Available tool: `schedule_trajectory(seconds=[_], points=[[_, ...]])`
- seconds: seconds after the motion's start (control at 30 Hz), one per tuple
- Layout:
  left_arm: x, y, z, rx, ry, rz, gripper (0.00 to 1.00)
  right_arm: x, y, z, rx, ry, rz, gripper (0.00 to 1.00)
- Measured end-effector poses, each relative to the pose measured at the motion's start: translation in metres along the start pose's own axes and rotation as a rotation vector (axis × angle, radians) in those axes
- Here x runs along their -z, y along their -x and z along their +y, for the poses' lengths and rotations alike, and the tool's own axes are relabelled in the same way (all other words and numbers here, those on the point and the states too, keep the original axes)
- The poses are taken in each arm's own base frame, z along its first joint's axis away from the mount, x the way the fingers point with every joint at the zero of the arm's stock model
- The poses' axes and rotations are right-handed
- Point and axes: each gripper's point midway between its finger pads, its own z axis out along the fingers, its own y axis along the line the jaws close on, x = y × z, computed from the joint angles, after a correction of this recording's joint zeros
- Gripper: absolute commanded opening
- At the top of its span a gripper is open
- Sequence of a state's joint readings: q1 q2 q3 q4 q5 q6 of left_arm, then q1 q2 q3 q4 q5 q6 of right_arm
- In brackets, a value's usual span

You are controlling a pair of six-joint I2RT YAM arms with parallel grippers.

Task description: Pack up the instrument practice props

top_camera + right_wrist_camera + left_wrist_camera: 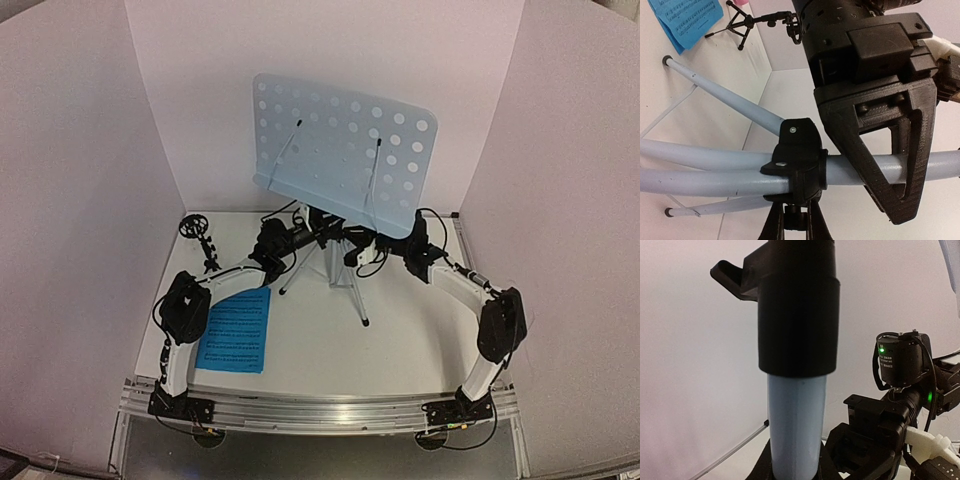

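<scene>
The stand with the perforated pale-blue desk (345, 150) stands upright mid-table on its silver tripod legs (358, 298). My left gripper (310, 238) is shut on the stand's pale-blue pole (796, 425), just under a black collar (797, 315). My right gripper (796, 224) is shut on a small black knob (796, 216) under the tripod's hub collar (797, 155). A blue music sheet (237, 328) lies flat at the left. It also shows in the right wrist view (687, 17). The small black tripod mic stand (200, 235) stands at the far left. A pink bit (741, 2) shows behind it.
White walls close in the back and both sides. An aluminium rail (320, 410) runs along the front edge. Black cables (430, 215) hang near the right arm. The left gripper's black body (880, 125) fills the right side of the right wrist view.
</scene>
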State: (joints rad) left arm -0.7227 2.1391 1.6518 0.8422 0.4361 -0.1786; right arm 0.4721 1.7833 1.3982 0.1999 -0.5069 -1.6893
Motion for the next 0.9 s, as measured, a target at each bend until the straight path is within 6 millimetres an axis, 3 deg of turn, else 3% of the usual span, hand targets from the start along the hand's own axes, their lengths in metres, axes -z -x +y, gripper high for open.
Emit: schedule_trajectory(seconds=[0.03,0.1,0.17,0.23,0.27,0.4,0.5,0.63,0.9], points=[[0.000,0.000,0.001,-0.001,0.003,0.001,0.00,0.000,-0.001,0.000,0.016,-0.002,0.006,0.06],[0.000,0.000,0.001,-0.002,0.006,0.002,0.00,-0.001,-0.001,-0.001,0.032,-0.004,0.013,0.30],[0.000,0.000,0.001,-0.001,0.005,0.002,0.00,-0.001,-0.002,-0.001,0.048,-0.004,0.027,0.48],[0.000,0.000,0.000,0.001,0.001,0.003,0.00,0.001,-0.010,0.006,0.027,0.012,0.067,0.89],[0.000,0.000,0.000,0.004,0.001,0.003,0.00,0.003,-0.015,0.011,-0.005,0.023,0.086,0.92],[0.000,0.000,0.000,0.006,0.000,0.003,0.00,0.013,-0.025,0.031,-0.215,0.059,0.139,0.94],[0.000,0.000,0.000,0.006,0.000,0.003,0.00,0.023,-0.020,0.032,-0.455,0.046,0.152,0.97],[0.000,0.000,-0.001,0.006,-0.004,0.004,0.00,0.034,-0.016,0.014,-0.825,-0.014,0.168,0.96],[0.000,0.000,-0.001,0.004,-0.007,0.004,0.00,0.045,-0.040,-0.044,-1.905,-0.086,0.112,0.66]])
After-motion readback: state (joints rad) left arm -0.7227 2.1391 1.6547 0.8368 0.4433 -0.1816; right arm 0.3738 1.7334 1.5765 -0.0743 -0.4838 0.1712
